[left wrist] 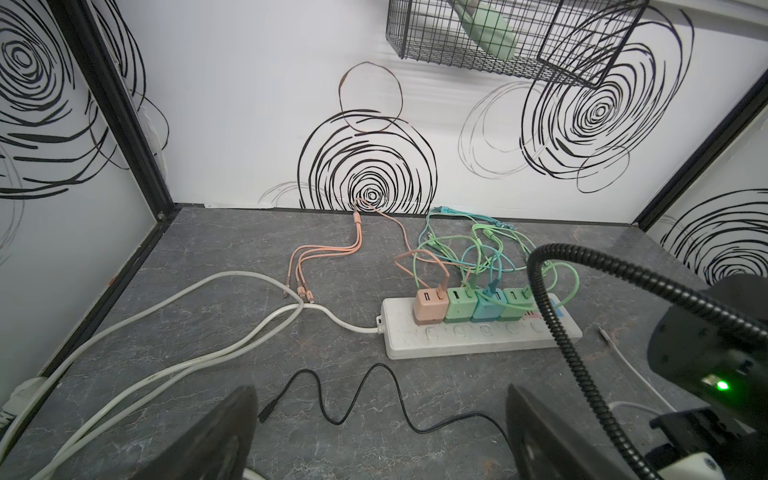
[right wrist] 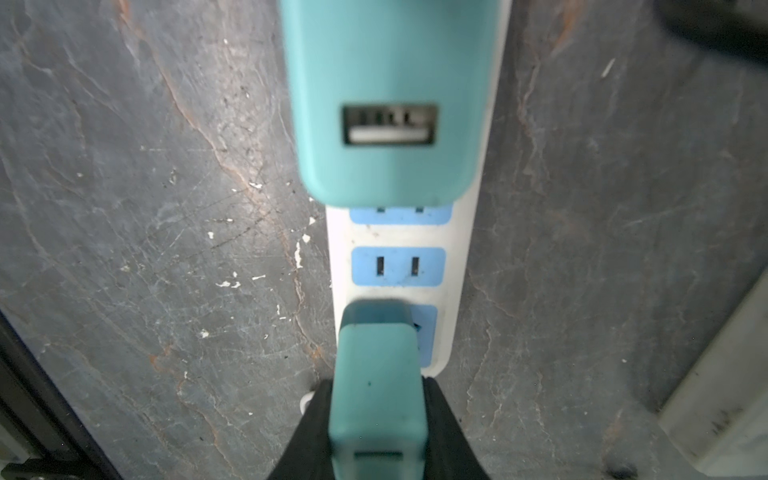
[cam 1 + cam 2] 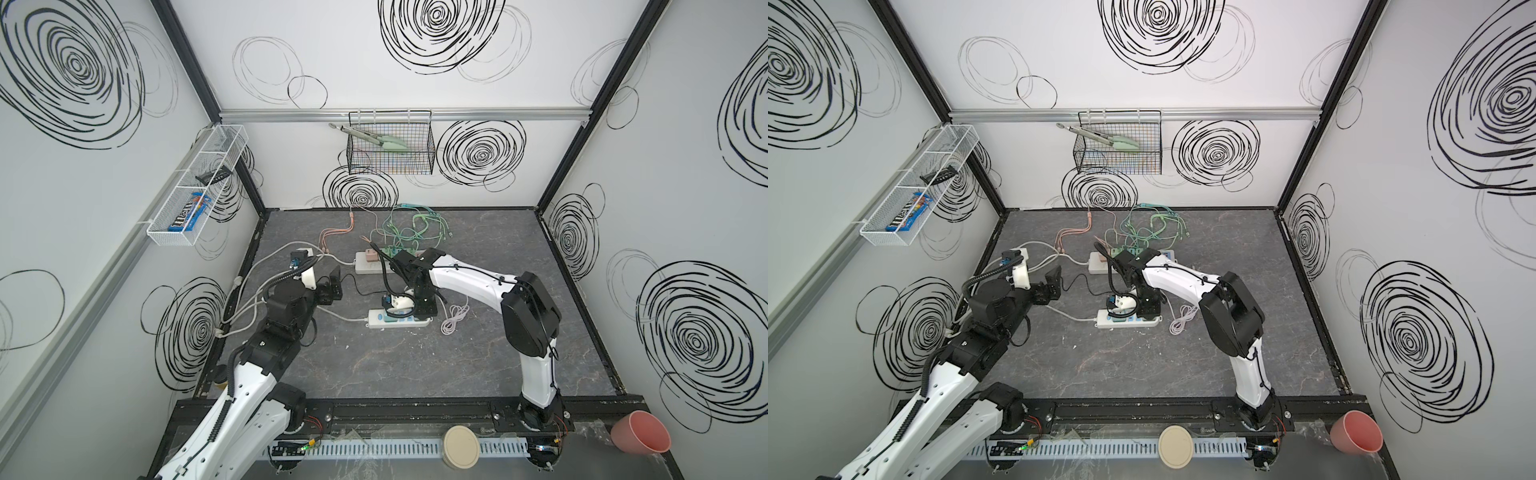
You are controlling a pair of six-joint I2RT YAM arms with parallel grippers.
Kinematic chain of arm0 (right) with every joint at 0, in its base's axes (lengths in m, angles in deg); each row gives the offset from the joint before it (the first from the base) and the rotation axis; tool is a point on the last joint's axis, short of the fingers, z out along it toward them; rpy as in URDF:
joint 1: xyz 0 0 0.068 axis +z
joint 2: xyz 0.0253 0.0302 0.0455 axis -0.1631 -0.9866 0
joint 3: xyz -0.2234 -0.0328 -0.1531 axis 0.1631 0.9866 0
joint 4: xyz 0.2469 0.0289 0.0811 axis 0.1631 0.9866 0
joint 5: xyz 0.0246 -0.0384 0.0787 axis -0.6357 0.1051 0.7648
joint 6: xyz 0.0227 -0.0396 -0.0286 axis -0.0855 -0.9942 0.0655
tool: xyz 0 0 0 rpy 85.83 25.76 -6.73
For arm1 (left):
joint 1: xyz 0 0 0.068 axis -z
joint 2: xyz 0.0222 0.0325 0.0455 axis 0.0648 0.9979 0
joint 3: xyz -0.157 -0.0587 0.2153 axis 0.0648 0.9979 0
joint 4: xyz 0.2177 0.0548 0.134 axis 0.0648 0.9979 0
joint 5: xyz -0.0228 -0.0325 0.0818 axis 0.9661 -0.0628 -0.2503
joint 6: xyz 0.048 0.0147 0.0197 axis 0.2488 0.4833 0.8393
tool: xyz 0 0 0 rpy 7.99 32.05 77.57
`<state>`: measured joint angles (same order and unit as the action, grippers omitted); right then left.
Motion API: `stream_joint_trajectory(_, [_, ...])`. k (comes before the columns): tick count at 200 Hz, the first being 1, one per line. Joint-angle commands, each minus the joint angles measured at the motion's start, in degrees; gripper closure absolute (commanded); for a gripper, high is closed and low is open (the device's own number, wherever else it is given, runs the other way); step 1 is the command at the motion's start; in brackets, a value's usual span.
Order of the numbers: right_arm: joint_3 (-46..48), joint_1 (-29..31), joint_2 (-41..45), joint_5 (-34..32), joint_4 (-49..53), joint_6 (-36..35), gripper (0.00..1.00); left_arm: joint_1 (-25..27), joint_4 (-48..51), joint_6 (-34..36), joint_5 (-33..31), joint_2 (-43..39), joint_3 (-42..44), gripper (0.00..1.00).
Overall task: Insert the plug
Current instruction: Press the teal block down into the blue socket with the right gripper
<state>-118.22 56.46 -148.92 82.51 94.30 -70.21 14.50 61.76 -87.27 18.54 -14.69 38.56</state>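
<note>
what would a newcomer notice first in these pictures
The right tool grips a teal plug at the end of the near strip, mid-table. Behind it, a tangle of green and pink cables sprouts from the far strip by the back wall. Black swirls cover the walls.

Grey marbled tabletop [image 3: 395, 365] carries near power strip [image 3: 376, 320], far power strip [image 3: 368, 268], loose cables [image 3: 449, 328].

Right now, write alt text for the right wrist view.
The right gripper clamps a teal plug over the end socket of a white power strip. Two blue sockets beyond it are free, then a teal USB charger stands on the strip.
</note>
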Motion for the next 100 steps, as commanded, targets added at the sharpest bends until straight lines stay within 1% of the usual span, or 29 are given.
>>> stream_joint_trajectory(1, [9.3, 1.5, -4.3, 0.5, -6.8, -1.4, 1.0, -0.5, -2.2, 0.5, 0.3, -0.5, 0.1, 0.04])
stream_joint_trajectory(15, [13.3, 2.3, -2.9, -1.0, -9.9, -1.1, 1.0, -0.5, -2.3, 0.6, 0.0, -0.6, 0.2, 0.04])
stream_joint_trajectory(30, [15.4, 2.4, -2.3, -2.3, -11.5, -0.7, 1.0, -0.5, -2.5, 0.6, 0.4, -0.6, 0.2, 0.04])
stream_joint_trajectory(49, [14.9, 2.3, -3.0, -2.4, -10.2, -0.4, 1.0, -0.6, -2.1, 0.4, 1.2, -0.1, -0.1, 0.04])
stream_joint_trajectory(70, [13.0, 1.9, -4.3, 0.0, -9.1, -0.2, 1.0, -0.6, -1.2, 0.4, 1.3, 0.4, -0.7, 0.04])
stream_joint_trajectory(100, [11.2, 1.5, -5.8, 1.1, -8.2, -0.7, 1.0, -0.6, -1.3, 0.6, 1.3, 0.5, -0.6, 0.04])
